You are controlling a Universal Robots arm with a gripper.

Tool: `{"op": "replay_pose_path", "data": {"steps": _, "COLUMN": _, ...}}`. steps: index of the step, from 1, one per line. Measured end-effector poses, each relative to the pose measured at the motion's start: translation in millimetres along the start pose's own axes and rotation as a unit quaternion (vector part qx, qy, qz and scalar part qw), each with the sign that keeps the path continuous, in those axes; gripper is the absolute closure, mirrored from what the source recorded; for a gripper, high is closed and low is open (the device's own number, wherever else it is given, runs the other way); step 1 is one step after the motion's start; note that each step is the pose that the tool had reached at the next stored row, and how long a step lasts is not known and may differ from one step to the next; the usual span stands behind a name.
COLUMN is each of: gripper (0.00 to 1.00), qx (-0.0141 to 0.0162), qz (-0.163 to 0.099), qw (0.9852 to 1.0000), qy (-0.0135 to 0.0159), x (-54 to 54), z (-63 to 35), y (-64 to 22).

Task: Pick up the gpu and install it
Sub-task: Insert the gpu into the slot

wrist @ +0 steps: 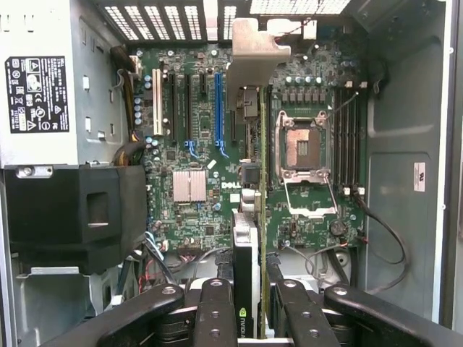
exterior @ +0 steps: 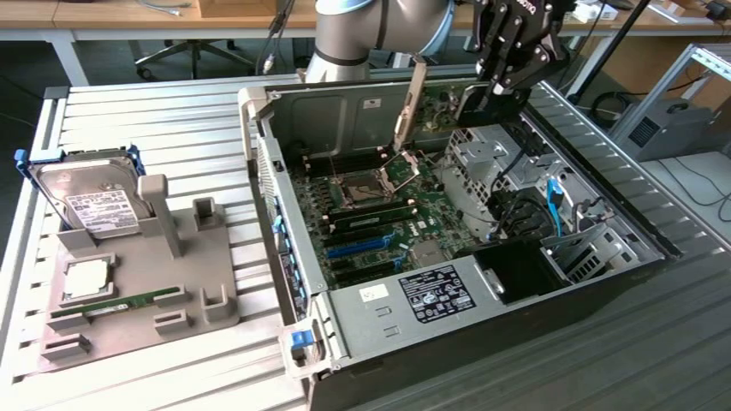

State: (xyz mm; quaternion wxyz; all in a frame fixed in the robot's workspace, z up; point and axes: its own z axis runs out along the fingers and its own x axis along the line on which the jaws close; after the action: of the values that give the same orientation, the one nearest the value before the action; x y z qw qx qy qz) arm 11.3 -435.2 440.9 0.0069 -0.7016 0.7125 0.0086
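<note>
Gpu [wrist: 246,267] grasped edge-on between the clenched fingers of the gripper [wrist: 252,293], hanging above the motherboard [wrist: 195,144] inside the open computer case [exterior: 342,300], silvery bracket [wrist: 253,54] end farthest from gripper, case on slatted desk [exterior: 160,111]

gpu [wrist: 244,267] face hidden, one end cut off

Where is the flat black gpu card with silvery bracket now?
Wrist view: the black gpu card is gripped in the hand, over the green motherboard inside the open computer case.
</note>
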Motion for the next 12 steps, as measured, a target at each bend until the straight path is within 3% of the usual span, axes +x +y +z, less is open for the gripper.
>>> {"op": "replay_pose_path", "data": {"steps": 6, "gripper": 0.73, "qx": 0.0013, "qz": 0.000, "qw": 1.0000, "qy": -0.0005, "x": -0.1, "z": 0.8, "y": 0.7}}
{"op": "replay_pose_path", "data": {"steps": 7, "gripper": 0.73, "qx": 0.0020, "qz": 0.000, "qw": 1.0000, "qy": -0.0005, "x": -0.1, "z": 1.1, "y": 0.9}}
{"op": "replay_pose_path", "data": {"steps": 9, "gripper": 0.73, "qx": 0.0070, "qz": 0.000, "qw": 1.0000, "qy": -0.0014, "x": 0.0, "z": 3.4, "y": 2.1}}
{"op": "replay_pose_path", "data": {"steps": 12, "gripper": 0.73, "qx": 0.0090, "qz": 0.000, "qw": 1.0000, "qy": -0.0017, "x": 0.1, "z": 4.5, "y": 2.7}}
